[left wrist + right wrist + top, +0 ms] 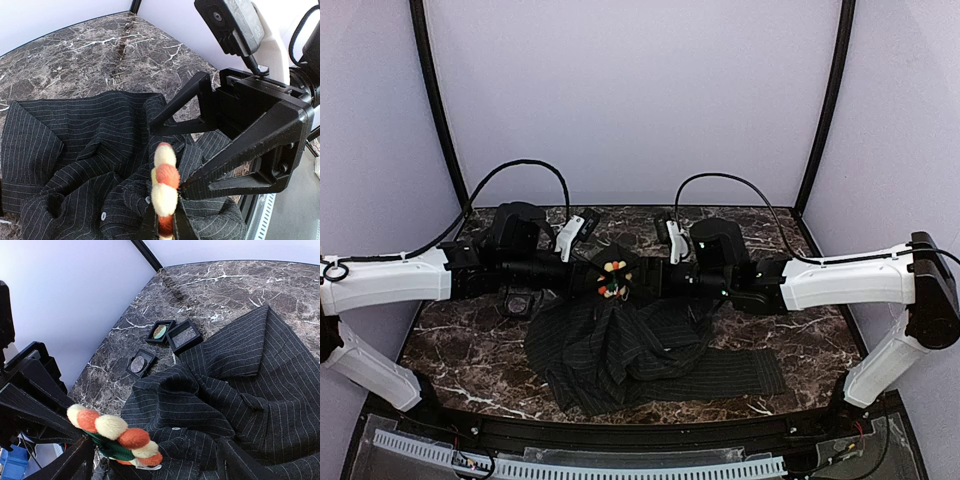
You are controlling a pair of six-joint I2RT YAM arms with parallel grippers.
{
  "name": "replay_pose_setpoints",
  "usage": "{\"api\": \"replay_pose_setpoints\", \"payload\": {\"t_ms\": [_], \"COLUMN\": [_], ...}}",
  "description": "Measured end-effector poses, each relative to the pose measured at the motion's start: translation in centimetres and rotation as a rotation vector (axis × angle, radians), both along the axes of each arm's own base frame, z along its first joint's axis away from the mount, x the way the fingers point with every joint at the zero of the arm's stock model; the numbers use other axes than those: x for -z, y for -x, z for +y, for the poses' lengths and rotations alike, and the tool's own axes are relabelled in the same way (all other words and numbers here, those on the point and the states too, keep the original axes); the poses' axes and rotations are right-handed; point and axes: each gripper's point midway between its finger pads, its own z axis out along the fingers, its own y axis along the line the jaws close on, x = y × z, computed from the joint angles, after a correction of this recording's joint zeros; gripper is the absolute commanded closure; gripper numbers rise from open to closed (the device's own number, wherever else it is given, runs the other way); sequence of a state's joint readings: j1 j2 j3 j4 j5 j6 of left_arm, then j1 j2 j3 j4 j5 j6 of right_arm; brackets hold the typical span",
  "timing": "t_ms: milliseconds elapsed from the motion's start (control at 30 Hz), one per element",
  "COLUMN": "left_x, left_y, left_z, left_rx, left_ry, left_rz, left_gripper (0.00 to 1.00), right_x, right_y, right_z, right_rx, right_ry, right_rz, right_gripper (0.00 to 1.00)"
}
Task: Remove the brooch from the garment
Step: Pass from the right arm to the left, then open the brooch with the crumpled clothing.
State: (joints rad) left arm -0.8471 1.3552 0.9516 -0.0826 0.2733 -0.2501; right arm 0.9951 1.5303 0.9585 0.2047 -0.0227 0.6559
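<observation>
The brooch [613,278], a ring of white and orange beads on a green centre, is held up between my two grippers at the table's middle. My left gripper [601,278] is shut on the brooch [165,182], which sits edge-on between its fingertips [150,226]. My right gripper [632,280] is open; its wide fingers [240,145] reach in from the right, one touching fabric beside the brooch. In the right wrist view the brooch [117,437] lies near the left finger [75,462]. The dark pinstriped garment [620,350] bunches up just under the brooch. Whether they are still joined is hidden.
Three small square black boxes [160,331], [184,335], [140,362] lie on the marble table [460,350] beyond the garment's edge, near the wall. The garment [240,380] spreads over the table's middle and right. White walls close in on three sides.
</observation>
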Motion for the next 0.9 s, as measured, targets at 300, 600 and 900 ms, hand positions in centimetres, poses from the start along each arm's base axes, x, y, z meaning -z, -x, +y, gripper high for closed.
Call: {"api": "replay_pose_setpoints", "payload": {"t_ms": [300, 600, 900], "left_x": [0.19, 0.07, 0.02], "left_y": [0.04, 0.16, 0.39], "left_z": [0.06, 0.19, 0.17], "left_rx": [0.000, -0.001, 0.010], "left_ry": [-0.003, -0.001, 0.007], "left_rz": [0.002, 0.000, 0.001], "left_gripper": [0.99, 0.99, 0.99], "right_x": [0.10, 0.48, 0.69], "right_y": [-0.10, -0.25, -0.33], "right_z": [-0.10, -0.37, -0.51], "right_rx": [0.011, 0.027, 0.035], "right_ry": [-0.002, 0.005, 0.010], "right_rz": [0.007, 0.008, 0.009], "right_gripper": [0.17, 0.18, 0.18]}}
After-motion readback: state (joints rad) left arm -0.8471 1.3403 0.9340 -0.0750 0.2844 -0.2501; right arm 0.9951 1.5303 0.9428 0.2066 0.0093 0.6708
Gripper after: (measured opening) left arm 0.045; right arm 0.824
